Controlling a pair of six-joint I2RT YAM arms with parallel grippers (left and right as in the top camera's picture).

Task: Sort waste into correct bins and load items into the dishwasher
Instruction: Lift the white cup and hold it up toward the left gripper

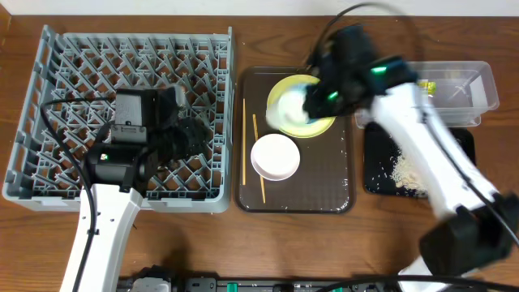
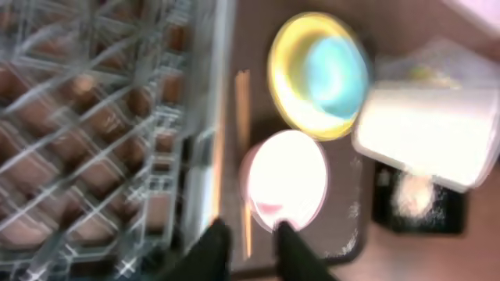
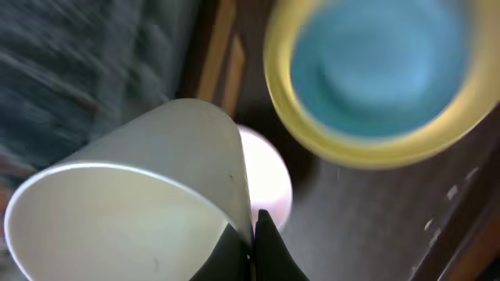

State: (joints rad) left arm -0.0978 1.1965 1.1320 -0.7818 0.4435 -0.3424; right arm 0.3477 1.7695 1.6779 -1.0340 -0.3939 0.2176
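Note:
My right gripper (image 3: 254, 234) is shut on the rim of the small white cup (image 3: 133, 218) and holds it above the light blue bowl (image 3: 383, 62). That bowl sits in the yellow plate (image 1: 278, 91) on the dark brown serving tray (image 1: 324, 186). The white bowl (image 1: 276, 156) and chopsticks (image 1: 244, 146) also lie on that tray. My left gripper (image 2: 250, 242) is open and empty over the right edge of the grey dish rack (image 1: 49, 122). The clear tub (image 1: 462, 85) holds the green-and-yellow wrapper (image 1: 427, 88). Rice scraps (image 1: 405, 170) lie in the black tray (image 1: 377, 162).
The dish rack fills the left of the wooden table. The brown tray is in the middle. The tub and black tray are at the right. The paper strip cannot be made out. Both wrist views are motion-blurred.

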